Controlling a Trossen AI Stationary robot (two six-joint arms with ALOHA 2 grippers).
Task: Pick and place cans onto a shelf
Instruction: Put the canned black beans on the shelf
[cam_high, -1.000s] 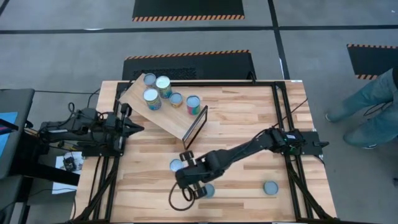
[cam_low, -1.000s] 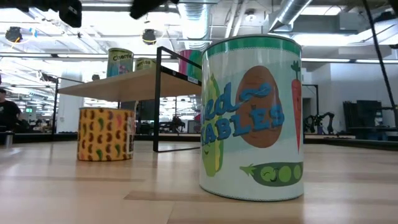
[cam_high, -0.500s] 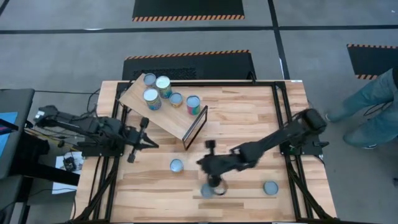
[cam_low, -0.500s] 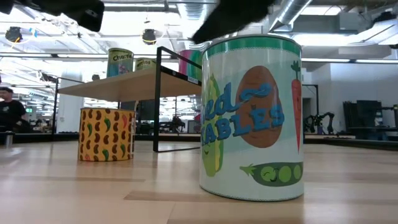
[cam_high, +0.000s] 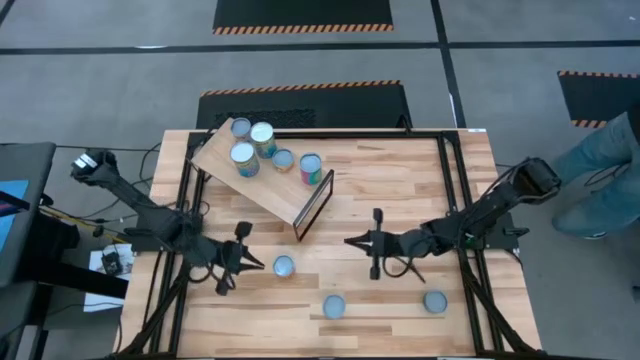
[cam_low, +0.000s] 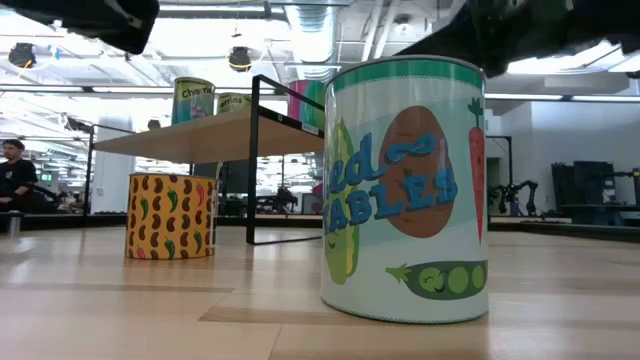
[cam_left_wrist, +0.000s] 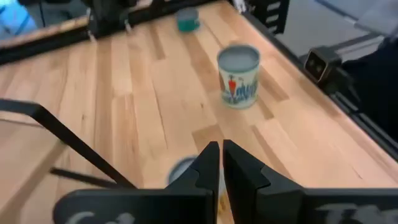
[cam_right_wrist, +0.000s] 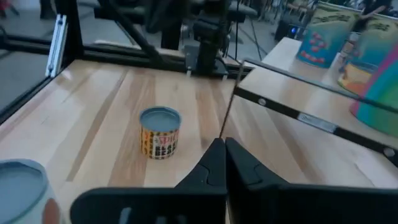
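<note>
The light wood shelf (cam_high: 262, 178) stands slanted at the table's far left, its dark-framed end (cam_high: 313, 210) toward the middle. Several cans (cam_high: 244, 158) stand on it. Three cans stand on the table: a yellow one (cam_high: 284, 266), a vegetable-label one (cam_high: 333, 306) and a teal one (cam_high: 434, 301). My left gripper (cam_high: 258, 264) is shut and empty, just left of the yellow can (cam_left_wrist: 181, 172). My right gripper (cam_high: 350, 241) is shut and empty, right of the yellow can (cam_right_wrist: 160, 132) and pointing toward it.
A dark frame (cam_high: 450, 200) runs around the tabletop. The low view has the vegetable can (cam_low: 405, 185) close up, with the yellow can (cam_low: 170, 215) under the shelf (cam_low: 200, 135) behind it. A person (cam_high: 600, 170) stands beyond the table's right edge.
My right gripper has drawn back from the near cans, going toward the table's right and far side. My left gripper has gone toward the near edge and the right, up to the yellow can. The cans have stayed in place.
</note>
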